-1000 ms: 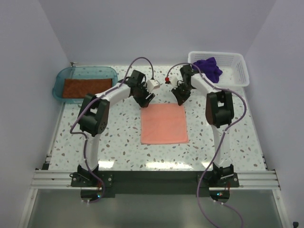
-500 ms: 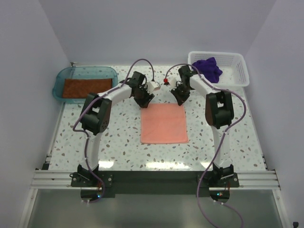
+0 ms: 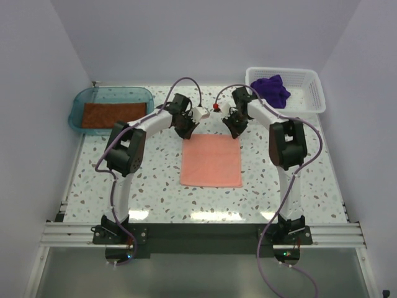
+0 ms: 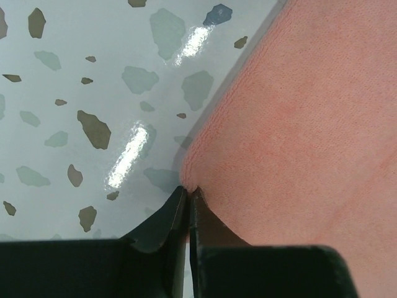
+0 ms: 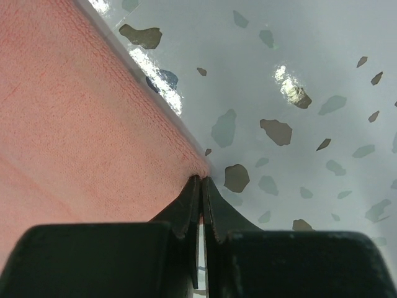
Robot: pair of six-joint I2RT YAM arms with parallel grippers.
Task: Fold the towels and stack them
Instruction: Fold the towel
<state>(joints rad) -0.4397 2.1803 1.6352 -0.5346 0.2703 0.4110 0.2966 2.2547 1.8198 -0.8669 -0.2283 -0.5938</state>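
Note:
A salmon pink towel [image 3: 211,162] lies flat at the table's middle. My left gripper [image 3: 185,134] is shut on its far left corner [image 4: 189,180], the black jaws pinching the cloth [image 4: 298,124]. My right gripper [image 3: 235,133] is shut on the far right corner [image 5: 201,169] of the same towel [image 5: 68,124]. A rust brown towel [image 3: 113,113] lies flat in the teal tray [image 3: 80,99] at the far left. A deep purple towel [image 3: 273,87] sits bunched in the white mesh basket [image 3: 310,93] at the far right.
The tray and basket flank the two arms at the back of the speckled table [image 3: 155,192]. White walls close in both sides. A metal rail [image 3: 198,233] runs along the near edge by the arm bases.
The left gripper has closed from open onto the towel's far left corner. The left gripper has come down slightly, and the pink towel has shifted a little.

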